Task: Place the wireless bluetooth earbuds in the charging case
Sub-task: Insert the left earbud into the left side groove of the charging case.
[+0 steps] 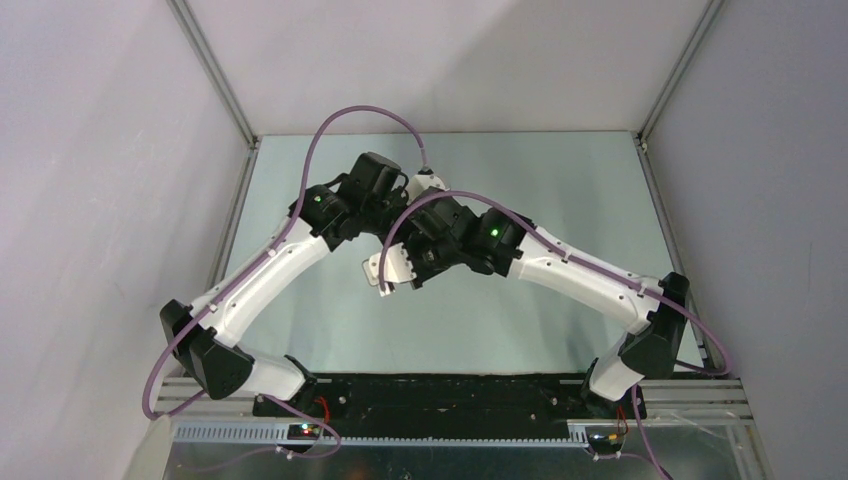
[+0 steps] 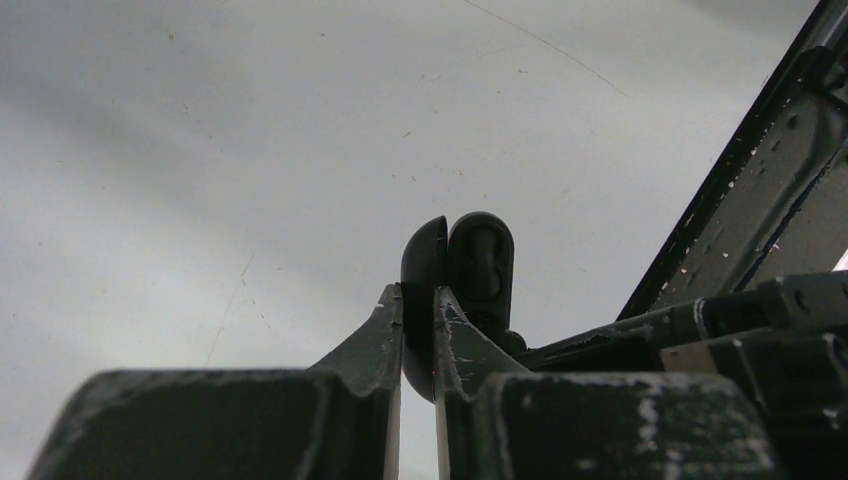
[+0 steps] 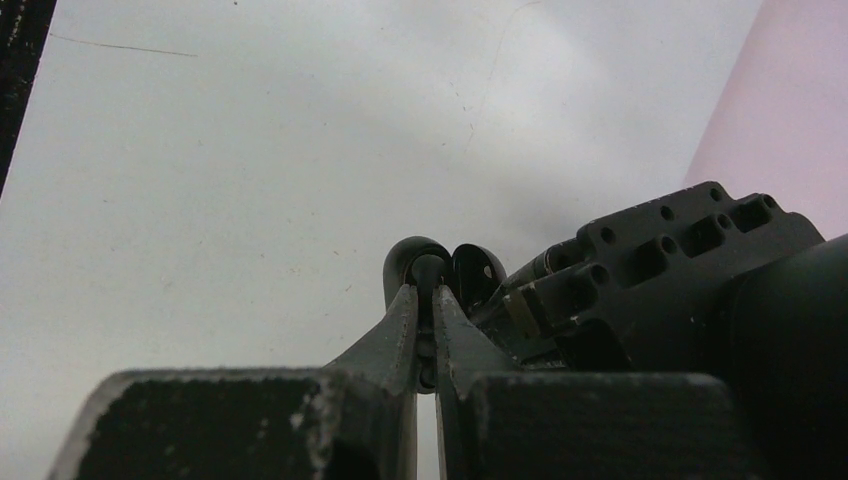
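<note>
Both arms crowd the middle of the tabletop (image 1: 560, 180). The left arm (image 1: 270, 265) and right arm (image 1: 585, 272) meet wrist to wrist, purple cables (image 1: 340, 120) looping over them. From above, the wrists hide what they hold.

In the left wrist view the right arm's dark body fills the right side, just beside the charging case (image 2: 481, 262). The left jaws are clamped on one half of the case; the right jaws are pinched nearly shut on a half too.

The glossy black case stands hinged open, its long axis running up from the jaw tips. Whether a bud sits inside I cannot tell.

The tabletop is pale grey, speckled and faintly scratched. Plain walls (image 1: 450, 60) and metal posts (image 1: 215, 80) enclose it.
</note>
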`<state>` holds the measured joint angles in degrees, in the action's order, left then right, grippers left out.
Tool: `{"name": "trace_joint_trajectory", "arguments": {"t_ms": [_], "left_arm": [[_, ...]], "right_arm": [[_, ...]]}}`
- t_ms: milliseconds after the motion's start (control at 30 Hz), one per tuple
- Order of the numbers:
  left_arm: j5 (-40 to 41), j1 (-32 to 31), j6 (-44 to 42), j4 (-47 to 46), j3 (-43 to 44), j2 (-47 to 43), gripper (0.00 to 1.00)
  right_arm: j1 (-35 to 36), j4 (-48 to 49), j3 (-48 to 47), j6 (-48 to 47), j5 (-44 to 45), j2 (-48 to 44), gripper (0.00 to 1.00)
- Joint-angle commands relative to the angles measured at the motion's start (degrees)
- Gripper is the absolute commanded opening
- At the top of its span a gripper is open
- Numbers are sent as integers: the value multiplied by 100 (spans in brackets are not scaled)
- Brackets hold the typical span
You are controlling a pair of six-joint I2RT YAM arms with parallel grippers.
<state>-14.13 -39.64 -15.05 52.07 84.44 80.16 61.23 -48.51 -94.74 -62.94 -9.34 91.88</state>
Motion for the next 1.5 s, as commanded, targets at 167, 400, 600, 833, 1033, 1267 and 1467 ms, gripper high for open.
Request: {"name": "trace_joint_trajectory", "arguments": {"t_ms": [167,400,600,833,1033,1267,1467], "left_arm": [[-258,-58,60,-210,294,-122,0],[-135,-65,28,-210,168,-235,0],[108,-66,-105,-215,164,-262,0],[139,-68,-117,-216,142,-297,0],[-8,-78,-44,-215,135,-336,0],[-139,-94,-44,-218,21,-399,0],[-116,-94,-75,-218,-23,-396,0]], "right_arm": [[110,15,-221,-152,450,181,0],[148,-379,-485,-182,556,286,0],[133,-1205,-916,-24,214,459,0],[157,-1459,-1020,71,161,549,0],[231,-1209,-904,148,264,538,4],[284,-733,-751,190,537,454,17],[282,-656,-766,246,595,420,20]]}}
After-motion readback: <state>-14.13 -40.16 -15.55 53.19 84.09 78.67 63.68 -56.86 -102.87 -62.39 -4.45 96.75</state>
